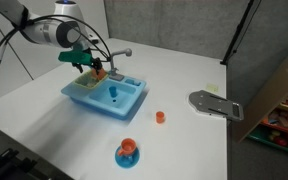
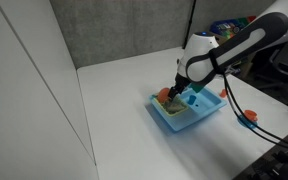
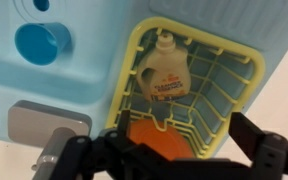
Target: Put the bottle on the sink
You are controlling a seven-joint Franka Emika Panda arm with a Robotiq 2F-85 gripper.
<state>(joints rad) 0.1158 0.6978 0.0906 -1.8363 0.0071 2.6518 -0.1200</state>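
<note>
A white tabletop before grey partition panels carries the sink, light blue with a curved grey faucet. We see the bottle lying flat in the yellow-green rack at the sink's far left end. It rests loose there, since the gripper hovers just above with jaws spread wide, pinching nothing. Its long axis runs along the rack, the neck pointing away from the fingers and the base toward an orange object we cannot identify. We judge the placing done.
</note>
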